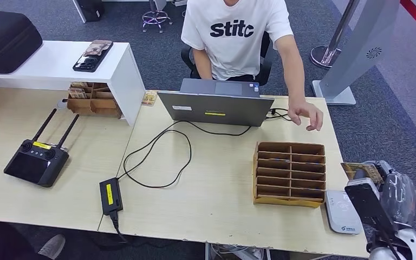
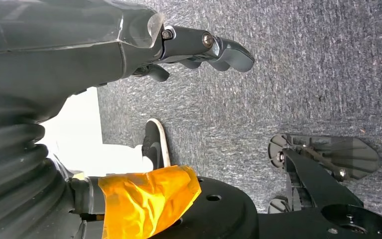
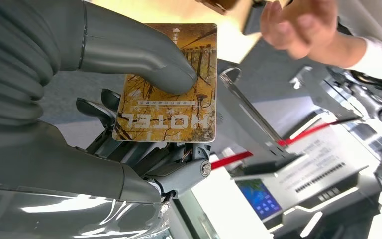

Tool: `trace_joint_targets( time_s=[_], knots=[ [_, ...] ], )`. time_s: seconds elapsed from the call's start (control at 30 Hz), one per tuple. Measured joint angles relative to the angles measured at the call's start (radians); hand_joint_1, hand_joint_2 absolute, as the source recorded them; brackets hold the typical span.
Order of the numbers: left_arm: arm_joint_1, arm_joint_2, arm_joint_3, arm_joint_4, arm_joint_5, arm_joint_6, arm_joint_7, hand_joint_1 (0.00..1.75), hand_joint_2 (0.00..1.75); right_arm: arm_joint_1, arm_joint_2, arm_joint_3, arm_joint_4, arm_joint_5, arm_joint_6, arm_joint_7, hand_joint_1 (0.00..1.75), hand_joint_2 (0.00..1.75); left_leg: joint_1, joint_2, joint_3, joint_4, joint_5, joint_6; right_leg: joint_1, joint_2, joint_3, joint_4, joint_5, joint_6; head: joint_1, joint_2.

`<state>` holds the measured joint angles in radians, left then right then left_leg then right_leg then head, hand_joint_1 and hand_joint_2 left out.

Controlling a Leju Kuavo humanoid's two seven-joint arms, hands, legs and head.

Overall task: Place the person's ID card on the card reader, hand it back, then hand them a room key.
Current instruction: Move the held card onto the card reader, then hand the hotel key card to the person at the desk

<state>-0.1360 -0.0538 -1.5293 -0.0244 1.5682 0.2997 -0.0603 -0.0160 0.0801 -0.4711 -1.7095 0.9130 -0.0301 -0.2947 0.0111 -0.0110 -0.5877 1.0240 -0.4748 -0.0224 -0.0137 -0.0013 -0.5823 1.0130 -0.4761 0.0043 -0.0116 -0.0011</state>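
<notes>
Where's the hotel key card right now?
The hotel key card is pinched in the robot's right hand, off the table's right end in the head view, beside the white card reader and wooden card rack.

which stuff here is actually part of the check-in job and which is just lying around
Part of the job:
- hotel key card, held in the right hand
- card reader
- key card box
- person's hand

Lying about:
- laptop
- remote controller
- phone
- power adapter
- black case

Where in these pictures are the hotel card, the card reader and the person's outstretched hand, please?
hotel card [image 3: 171, 94]: right wrist view, on its printed face, just below the thumb.
card reader [image 1: 342, 212]: head view, on its white top, beside the wooden organizer.
person's hand [image 1: 307, 114]: head view, on the back of the hand.
</notes>
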Motion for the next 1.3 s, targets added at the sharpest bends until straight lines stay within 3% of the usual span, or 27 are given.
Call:
trace_joint_targets(
  time_s=[0.77,0.93,1.07,1.3],
  knots=[
    [0.000,0.000,0.000,0.000,-0.006,-0.005,0.000,0.00,1.75,-0.022,0.000,0.056,-0.083,0.024,-0.009,-0.004,1.75,1.75,0.000,0.001,0.000,0.000,0.000,0.000,0.000,0.001,0.000,0.000,0.000,0.000,0.000,0.000],
    [-0.001,0.002,0.000,0.000,-0.044,-0.014,-0.013,0.00,1.75,-0.128,-0.017,0.128,-0.077,0.088,-0.015,0.041,1.75,1.75,0.000,0.002,0.000,0.000,0.001,0.000,0.000,0.002,0.000,0.001,0.001,0.000,0.000,0.000],
    [-0.006,0.006,0.000,0.000,-0.071,-0.021,-0.020,0.00,1.75,-0.272,-0.046,0.187,-0.010,0.115,-0.002,0.080,1.75,1.75,0.000,0.003,0.001,0.000,0.002,-0.001,0.000,0.003,0.000,0.001,0.002,-0.001,0.000,0.000],
    [-0.007,0.013,0.000,0.000,-0.111,-0.027,-0.026,0.00,1.75,-0.419,-0.070,0.247,0.108,0.150,0.014,0.134,1.75,1.75,0.000,0.002,0.000,0.000,0.003,-0.001,0.000,0.002,0.000,0.001,0.003,-0.001,0.000,0.000]
  ],
)
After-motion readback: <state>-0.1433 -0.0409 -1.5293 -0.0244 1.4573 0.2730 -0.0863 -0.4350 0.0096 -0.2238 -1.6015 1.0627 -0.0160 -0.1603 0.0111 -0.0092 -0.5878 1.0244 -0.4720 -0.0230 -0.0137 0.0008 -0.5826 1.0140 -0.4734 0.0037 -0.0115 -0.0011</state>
